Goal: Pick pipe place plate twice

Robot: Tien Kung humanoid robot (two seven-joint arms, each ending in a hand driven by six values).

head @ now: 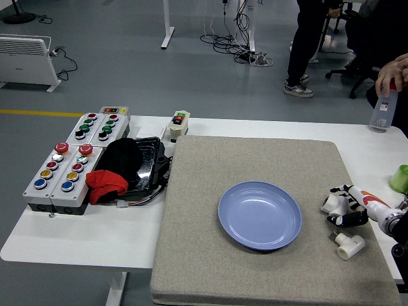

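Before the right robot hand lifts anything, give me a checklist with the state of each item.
1. Right robot hand at the upper pipe piece: ok, fingers curled around it.
2. Grip firm enough to lift: cannot tell.
3. Second pipe piece clear of the hand: ok, it lies apart on the grey mat.
4. Blue plate empty and ready: ok.
5. Path from pipe to plate free: ok, only bare mat between.
6. Person's hand away from the work area: ok, holding a bottle at the far right.
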